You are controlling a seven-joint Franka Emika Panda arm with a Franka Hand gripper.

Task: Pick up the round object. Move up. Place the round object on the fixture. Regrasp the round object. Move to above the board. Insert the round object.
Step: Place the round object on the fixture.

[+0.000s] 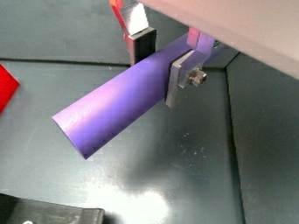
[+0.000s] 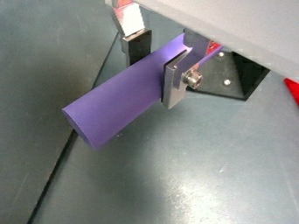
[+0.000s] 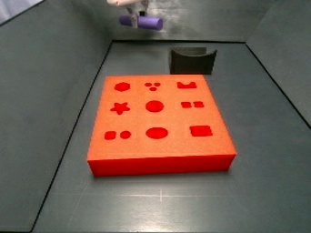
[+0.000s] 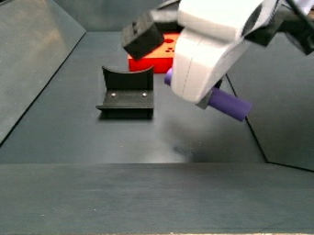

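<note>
My gripper (image 1: 163, 54) is shut on the round object (image 1: 117, 108), a smooth purple peg lying crosswise between the silver fingers; the same grip shows in the other wrist view (image 2: 158, 54) on the peg (image 2: 114, 109). In a side view the gripper (image 3: 134, 18) holds the peg (image 3: 148, 22) high above the floor, beyond the fixture (image 3: 192, 60) and the red board (image 3: 158, 121). In a side view the peg's end (image 4: 229, 105) sticks out under the white arm, to the right of the fixture (image 4: 125, 92). The board (image 4: 166, 53) lies behind it.
Grey walls enclose the dark floor. A wrist view shows part of the fixture (image 2: 228, 79) beyond the peg. A red corner (image 1: 6, 87) of the board and a dark object (image 1: 47, 213) show at that view's edges.
</note>
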